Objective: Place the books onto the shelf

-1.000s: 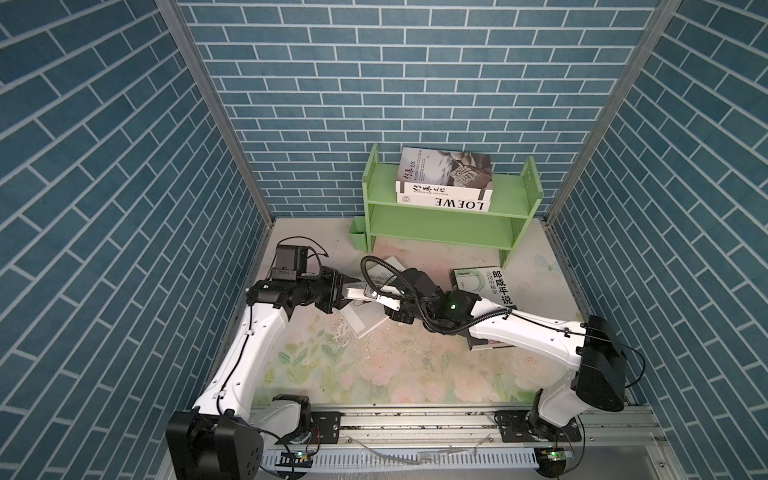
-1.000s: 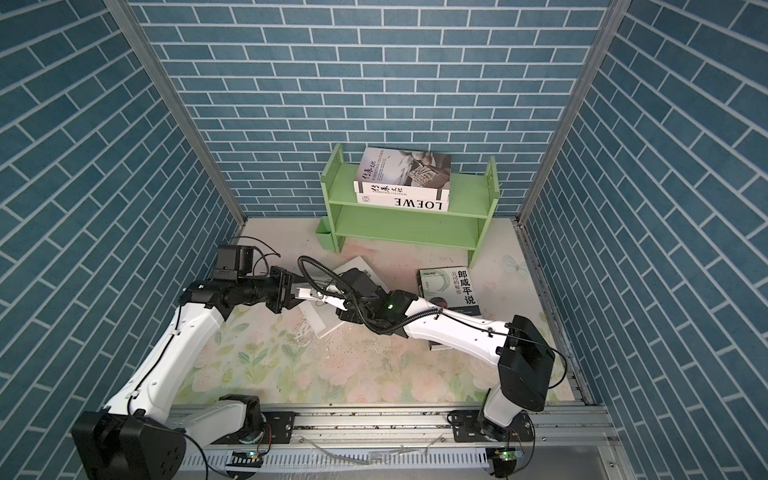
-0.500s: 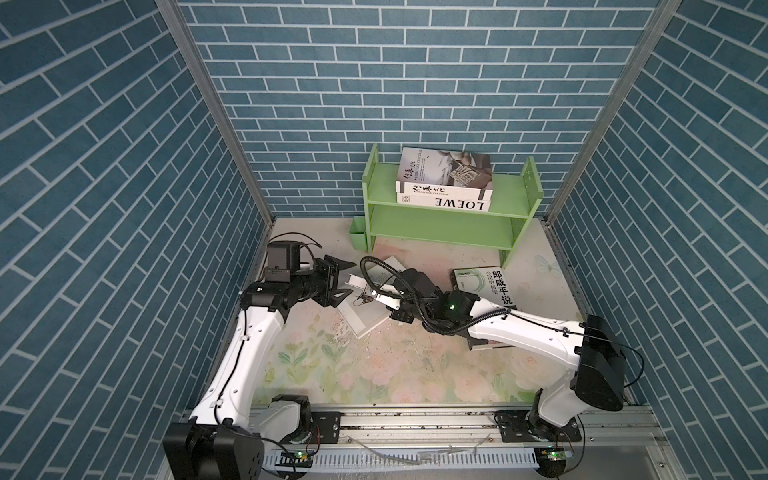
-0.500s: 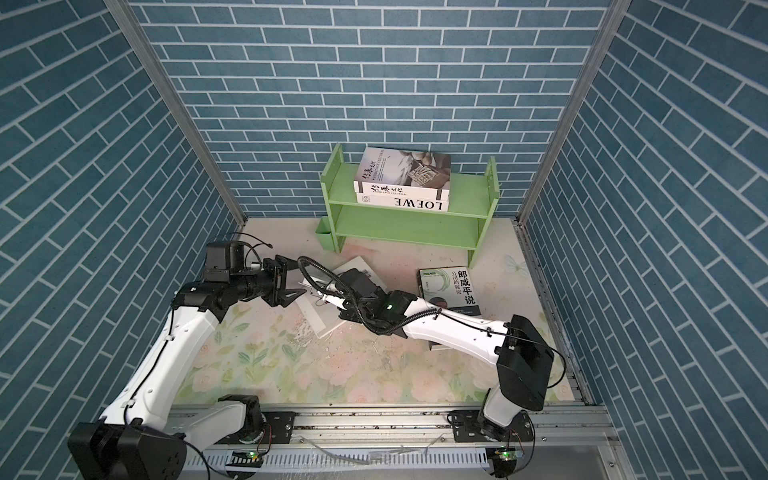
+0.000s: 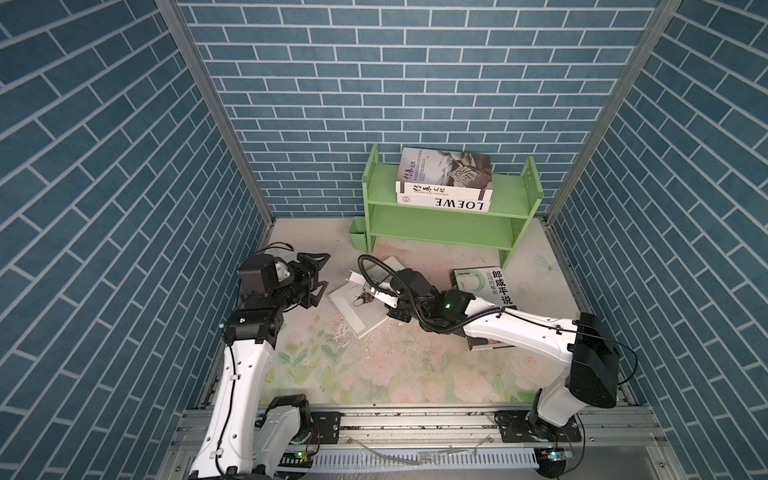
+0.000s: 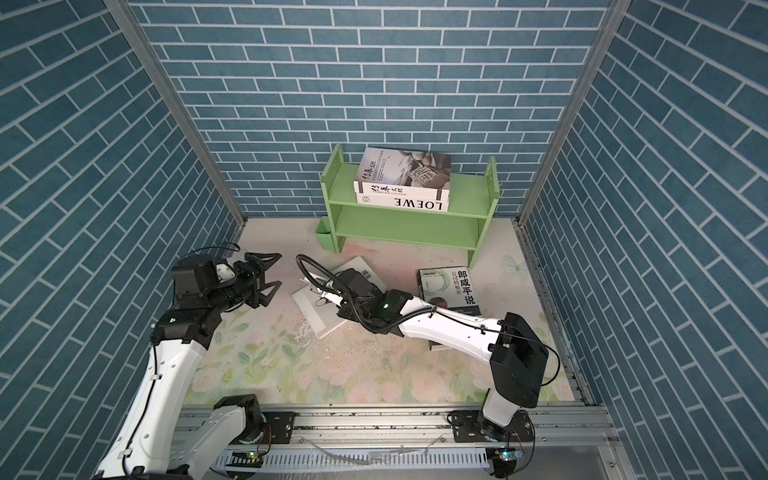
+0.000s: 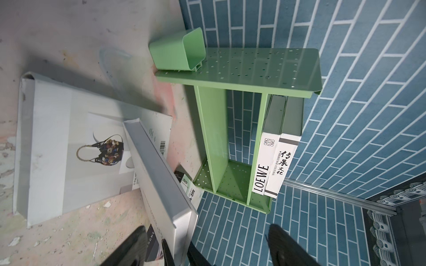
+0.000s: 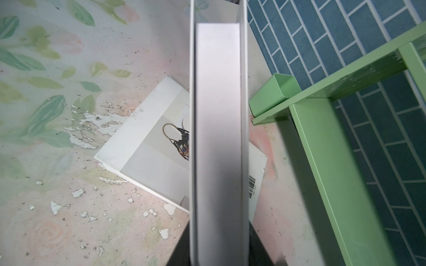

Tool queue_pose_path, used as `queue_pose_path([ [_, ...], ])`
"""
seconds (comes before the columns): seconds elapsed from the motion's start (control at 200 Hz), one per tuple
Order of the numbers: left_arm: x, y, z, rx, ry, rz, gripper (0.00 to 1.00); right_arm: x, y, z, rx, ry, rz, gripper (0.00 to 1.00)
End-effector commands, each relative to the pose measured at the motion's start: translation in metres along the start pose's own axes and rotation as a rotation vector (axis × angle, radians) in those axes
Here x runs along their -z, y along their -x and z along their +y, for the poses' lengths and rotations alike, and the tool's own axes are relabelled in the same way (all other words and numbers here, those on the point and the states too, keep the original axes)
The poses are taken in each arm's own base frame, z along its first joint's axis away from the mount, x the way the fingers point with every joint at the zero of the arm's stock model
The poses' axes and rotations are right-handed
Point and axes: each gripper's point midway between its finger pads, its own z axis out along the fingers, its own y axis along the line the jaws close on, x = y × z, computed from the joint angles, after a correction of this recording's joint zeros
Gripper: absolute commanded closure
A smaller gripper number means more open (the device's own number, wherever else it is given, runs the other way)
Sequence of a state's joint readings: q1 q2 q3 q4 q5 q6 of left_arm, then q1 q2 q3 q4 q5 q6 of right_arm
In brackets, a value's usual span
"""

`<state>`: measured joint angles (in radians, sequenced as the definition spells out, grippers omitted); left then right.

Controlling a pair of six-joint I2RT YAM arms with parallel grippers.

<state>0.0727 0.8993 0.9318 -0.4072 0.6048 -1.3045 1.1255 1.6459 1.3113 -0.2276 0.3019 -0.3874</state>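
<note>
Nearest to my base, the floral mat (image 5: 374, 374) is bare and flaking. Just beyond it, my left gripper (image 5: 323, 272) hangs over the mat's left side with its jaws spread wide and nothing between them, a little way from the books. My right gripper (image 8: 219, 248) reaches across the middle and is clamped on the white book (image 8: 219, 115), which stands on its edge above the mat; the right wrist view shows a dark finger pressing on each cover. Under that one, the handbag book (image 5: 357, 311) lies flat and skewed, resting on the mat, its barcode corner sticking out toward the shelf. To the right, partly under my right arm, the portrait book (image 5: 486, 286) lies flat with bold Chinese lettering. Farther back the shelf (image 5: 436, 226) stands against the brick wall (image 5: 395, 83), its lower tier bare. On its upper tier the LOEWE book (image 5: 449, 203) lies flat with the heritage book (image 5: 444, 170) stacked on it. A small green cup (image 5: 358, 237) is fixed to the shelf's left side panel.
</note>
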Motion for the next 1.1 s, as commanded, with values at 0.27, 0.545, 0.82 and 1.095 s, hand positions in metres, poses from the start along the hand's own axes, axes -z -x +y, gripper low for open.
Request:
queue_pose_path([
  [0.27,0.02,0.015,-0.018,-0.353,-0.001,-0.13,0.12,0.02,0.01,-0.06,-0.198,-0.12,-0.022,0.73],
  [0.545,0.015,0.01,-0.009,-0.463,-0.005,-0.101,0.11,0.048,0.009,-0.092,-0.37,-0.07,-0.053,0.73],
  [0.82,0.003,0.002,-0.015,-0.511,-0.118,-0.056,0.09,0.069,0.012,-0.105,-0.452,-0.049,-0.056,0.73],
  [1.095,0.0,-0.027,-0.031,-0.61,-0.265,0.04,0.0,0.11,0.036,-0.128,-0.704,0.143,-0.18,0.73],
])
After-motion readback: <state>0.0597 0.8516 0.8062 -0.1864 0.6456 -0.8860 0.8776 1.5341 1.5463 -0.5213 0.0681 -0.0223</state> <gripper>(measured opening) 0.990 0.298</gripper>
